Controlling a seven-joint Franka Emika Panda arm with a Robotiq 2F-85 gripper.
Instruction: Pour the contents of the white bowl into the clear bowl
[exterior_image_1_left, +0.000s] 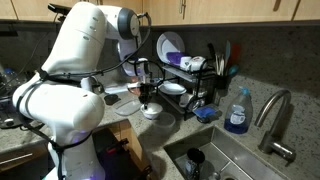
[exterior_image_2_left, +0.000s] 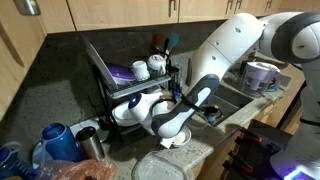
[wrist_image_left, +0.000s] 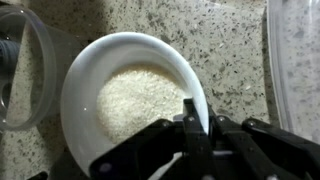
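Observation:
In the wrist view the white bowl (wrist_image_left: 85, 70) sits on the speckled counter with a mound of pale grains (wrist_image_left: 135, 100) inside. My gripper (wrist_image_left: 205, 112) is shut on the bowl's rim at its near right side, one finger inside the rim and one outside. The clear bowl (wrist_image_left: 20, 90) stands right beside the white bowl on the left, partly cut off by the frame edge. In both exterior views the gripper (exterior_image_1_left: 148, 100) (exterior_image_2_left: 176, 132) points down over the white bowl (exterior_image_1_left: 151, 113) on the counter, in front of the dish rack; the arm hides much of it.
A flat clear tray (wrist_image_left: 295, 60) lies at the right edge of the wrist view. A dish rack (exterior_image_1_left: 190, 75) with plates and cups stands behind the bowls. The sink (exterior_image_1_left: 235, 160), tap and blue soap bottle (exterior_image_1_left: 237, 112) are alongside. Blue containers (exterior_image_2_left: 55, 140) stand on the counter.

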